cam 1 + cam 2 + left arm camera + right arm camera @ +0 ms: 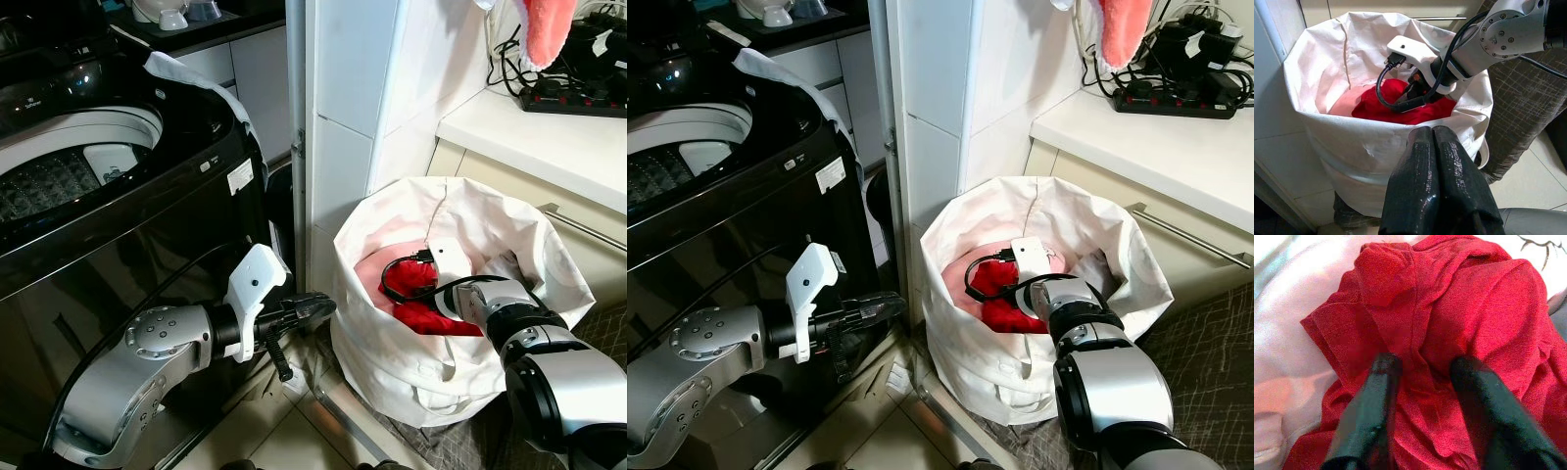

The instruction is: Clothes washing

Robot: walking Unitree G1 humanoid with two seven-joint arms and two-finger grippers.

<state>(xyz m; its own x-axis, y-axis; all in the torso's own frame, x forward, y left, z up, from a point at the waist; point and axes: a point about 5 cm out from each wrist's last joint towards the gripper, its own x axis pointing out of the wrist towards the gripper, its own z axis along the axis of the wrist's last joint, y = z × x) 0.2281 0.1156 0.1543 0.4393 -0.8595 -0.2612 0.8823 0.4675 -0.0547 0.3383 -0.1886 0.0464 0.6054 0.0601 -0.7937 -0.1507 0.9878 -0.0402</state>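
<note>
Your right gripper [1422,364] sits inside the laundry bag [392,343], fingertips on the garment [1449,308] — washing machine [108,176] off to its left, counter [549,137] behind the bag.

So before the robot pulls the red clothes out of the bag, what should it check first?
1. Right gripper is down on the red garment: ok, its two fingers press into the cloth.
2. Jaws spread with a fold of cloth between them: ok, they stand apart around a ridge of fabric, not yet closed.
3. The white laundry bag stands upright and open: ok.
4. The washing machine is open to take the clothes: ok, the drum shows.
5. Left gripper is out of the way: ok, shut and outside the bag.
6. The right arm's black cable is free of the cloth: cannot tell.
</note>
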